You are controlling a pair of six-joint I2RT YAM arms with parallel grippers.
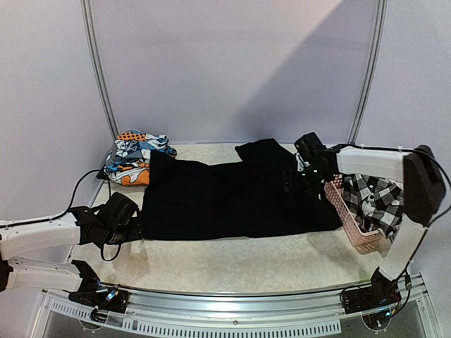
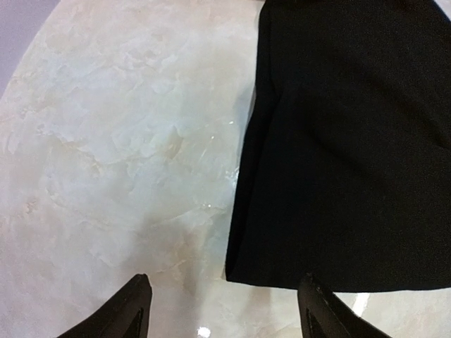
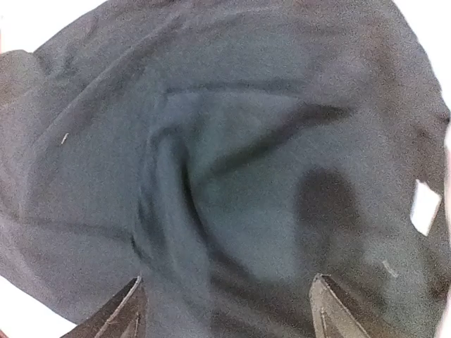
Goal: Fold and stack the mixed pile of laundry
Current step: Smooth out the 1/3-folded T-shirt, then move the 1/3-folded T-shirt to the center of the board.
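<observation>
A large plain black garment (image 1: 232, 201) lies spread flat across the middle of the table. Printed orange-blue-white pieces (image 1: 134, 158) sit bunched at its back left corner. A black-and-white checked garment (image 1: 377, 197) lies in the pink basket. My left gripper (image 1: 135, 227) is low at the black garment's left end. In the left wrist view it (image 2: 225, 299) is open, with the cloth's near corner (image 2: 282, 267) just ahead, between the fingertips and untouched. My right gripper (image 1: 310, 172) hovers over the garment's right end. There it (image 3: 225, 299) is open over wrinkled black fabric (image 3: 232, 162), holding nothing.
The pink perforated basket (image 1: 349, 222) leans at the right edge of the pale marbled table (image 1: 246, 264), close under my right arm. A black cable (image 1: 84, 183) loops along the left side. Two metal frame poles (image 1: 99, 70) rise at the back.
</observation>
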